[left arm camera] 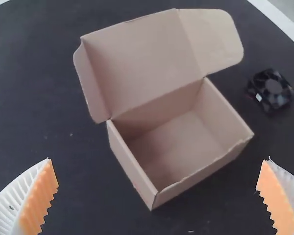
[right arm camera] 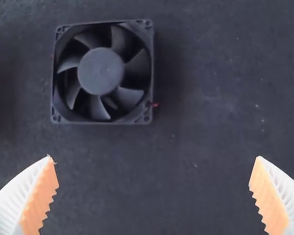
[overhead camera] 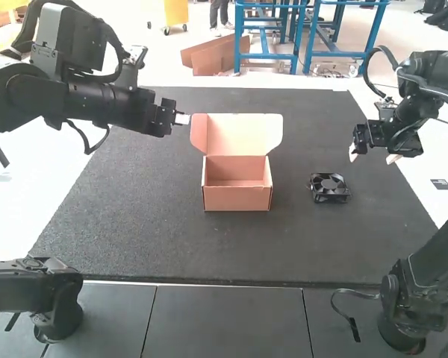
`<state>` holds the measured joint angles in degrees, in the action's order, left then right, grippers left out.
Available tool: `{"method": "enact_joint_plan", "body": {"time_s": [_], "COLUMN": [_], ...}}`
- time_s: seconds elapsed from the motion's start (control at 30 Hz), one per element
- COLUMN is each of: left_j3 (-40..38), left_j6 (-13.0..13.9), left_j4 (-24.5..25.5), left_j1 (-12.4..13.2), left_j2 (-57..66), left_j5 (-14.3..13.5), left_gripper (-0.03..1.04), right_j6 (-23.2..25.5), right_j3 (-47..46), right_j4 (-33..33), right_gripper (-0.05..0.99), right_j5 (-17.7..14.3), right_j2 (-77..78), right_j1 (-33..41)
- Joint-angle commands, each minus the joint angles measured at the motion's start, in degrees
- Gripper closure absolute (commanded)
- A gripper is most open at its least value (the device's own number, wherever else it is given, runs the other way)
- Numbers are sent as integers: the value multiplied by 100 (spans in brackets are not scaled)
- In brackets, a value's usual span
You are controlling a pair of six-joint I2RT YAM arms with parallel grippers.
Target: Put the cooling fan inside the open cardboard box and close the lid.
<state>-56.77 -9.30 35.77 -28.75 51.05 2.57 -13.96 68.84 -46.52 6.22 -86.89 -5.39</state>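
- Black mat [overhead camera: 134, 224] over a pale table; open cardboard box [overhead camera: 237, 183] at the mat's middle, lid [overhead camera: 239, 134] upright on its far side.
- Cooling fan [overhead camera: 329, 187] flat on the mat, near the box, toward the right edge; low and thin, so likely to skid or slip from a shallow pinch.
- Right gripper [right arm camera: 152, 196] raised near the fan, fingers wide apart, empty; risks nudging the fan away if lowered off-centre.
- Left gripper [overhead camera: 181, 119] raised well clear of the lid's left flap, fingers apart; could shove the light box askew or crease the flap.

Black cooling fan [overhead camera: 329, 187] flat beside open, empty cardboard box [overhead camera: 237, 182].
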Motion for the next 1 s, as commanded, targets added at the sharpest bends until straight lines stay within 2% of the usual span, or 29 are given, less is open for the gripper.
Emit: {"method": "enact_joint_plan", "body": {"time_s": [0.0,0.23,0.33,0.97], "left_j3": [-167,-36,-36,26], "left_j6": [-63,-72,-72,-54], "left_j4": [27,123,115,290], "left_j1": [-131,-350,-394,-403], "left_j2": [-7,2,2,134], "left_j5": [147,139,139,130], "left_gripper": [5,5,5,5], "right_j6": [-11,-81,-90,-11], "right_j3": [-55,-143,-107,183], "right_j4": [152,759,952,1356], "right_gripper": [3,3,3,3], "right_j5": [-15,-332,-376,-393], "right_j2": [-170,-715,-1023,-2016], "right_j1": [-41,-41,-50,-68]}}
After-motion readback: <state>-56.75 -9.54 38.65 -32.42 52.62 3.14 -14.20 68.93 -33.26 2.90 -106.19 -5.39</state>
